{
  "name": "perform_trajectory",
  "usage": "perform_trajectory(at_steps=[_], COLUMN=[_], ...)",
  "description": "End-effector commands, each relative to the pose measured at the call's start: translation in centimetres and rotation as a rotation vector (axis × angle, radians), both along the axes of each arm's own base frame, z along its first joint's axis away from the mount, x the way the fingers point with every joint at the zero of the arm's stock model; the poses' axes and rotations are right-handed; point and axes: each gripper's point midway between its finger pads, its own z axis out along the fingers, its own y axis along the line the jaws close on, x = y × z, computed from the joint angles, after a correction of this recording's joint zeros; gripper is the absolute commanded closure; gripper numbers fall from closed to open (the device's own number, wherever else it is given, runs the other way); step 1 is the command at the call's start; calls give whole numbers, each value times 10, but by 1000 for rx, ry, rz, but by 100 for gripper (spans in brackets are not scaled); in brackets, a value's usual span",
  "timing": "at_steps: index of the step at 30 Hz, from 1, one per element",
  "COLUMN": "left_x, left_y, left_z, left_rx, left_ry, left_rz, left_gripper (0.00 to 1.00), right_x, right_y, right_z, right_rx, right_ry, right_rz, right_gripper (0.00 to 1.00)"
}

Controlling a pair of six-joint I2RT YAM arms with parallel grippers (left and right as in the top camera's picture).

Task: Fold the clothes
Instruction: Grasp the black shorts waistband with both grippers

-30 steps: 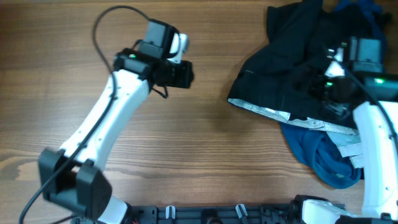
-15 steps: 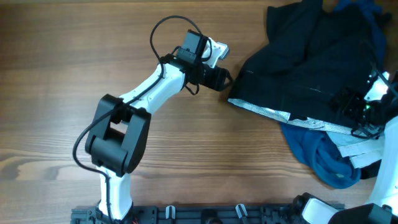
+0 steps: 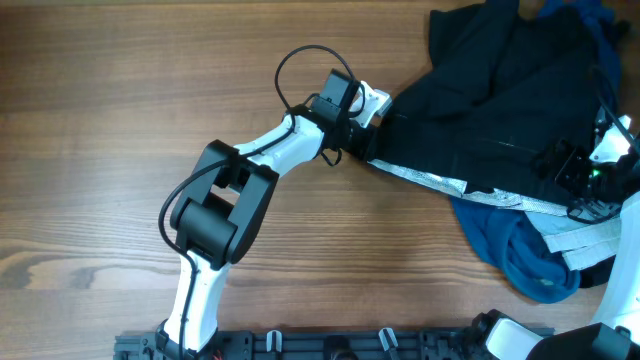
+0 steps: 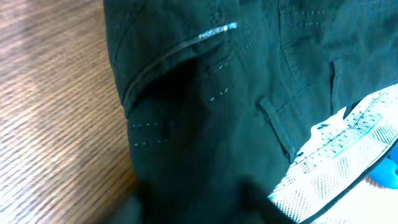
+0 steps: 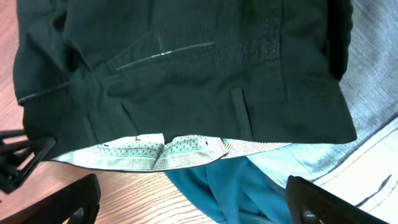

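Hovering at the left corner of a pair of dark trousers (image 3: 480, 100), the left gripper (image 3: 372, 128) sat right at the cloth's edge, though its wrist camera was filled with fabric and could not show whether the claw was apart or closed. The right gripper (image 5: 191, 190) hung over the trousers' right side with its fingers spread wide and nothing between them. The trousers lay crumpled at the table's far right, their patterned waistband lining (image 3: 440, 183) turned outward, heaped over a blue garment (image 3: 525, 260) and a pale grey one (image 3: 570, 240).

The work appeared to be at its opening step: taking hold of the waistband corners so the trousers could be pulled free of the pile. The next move likely called for each claw to close on a single layer at the band's ends, leaving the blue cloth beneath behind.

The wooden table (image 3: 120, 150) lay bare to the left and centre, offering ample room to spread the garment flat. The pile ran to the right and far edges, leaving little margin there.
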Motion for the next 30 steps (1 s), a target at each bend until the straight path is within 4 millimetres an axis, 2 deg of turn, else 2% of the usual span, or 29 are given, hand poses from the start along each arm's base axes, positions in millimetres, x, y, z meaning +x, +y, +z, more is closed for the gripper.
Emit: perform_trajectory(at_steps=[1,4,7,10,12,15,21,23,24,25,26,28,30], left_x=[-11,-9,-6,-5,-6,-1,2,2,2,2,2,3,8], left_y=[-9,-7,-3,0,0,3,4,4,4,4,4,5,17], left_z=[-8,-8,-8,-9,-10,-12,-12,-12,-12,-12,-12,-7,20], left_rx=[-1,-3,-1,3,5,26,32,32,33,33,33,30,20], left_ry=[18,36,39,46,48,27,15,15,16,16,17,20,21], left_rz=[-39,-16,-6,0,-1,17,26,26,26,26,26,36,73], left_gripper=[96,96,96,96,96,96,96,96,96,96,96,96,96], right_x=[3,5,-5,-14,-12,-15,-7,-1,2,4,5,8,20], right_y=[0,-8,-21,-39,-57,-65,-71,-74,-76,-78,-79,-77,-70], right_z=[0,-16,-39,-44,-45,-61,-99,-101,-100,-99,-99,-95,-80], right_rx=[-1,28,83,67,12,3,59,58,52,54,56,78,122], right_ry=[-22,8,60,61,33,88,144,122,110,104,100,83,20], right_rz=[16,-27,-109,-120,-90,-102,-103,-101,-111,-129,-141,-166,-136], right_gripper=[5,5,5,5,4,4,18,27,38,55,92,96,96])
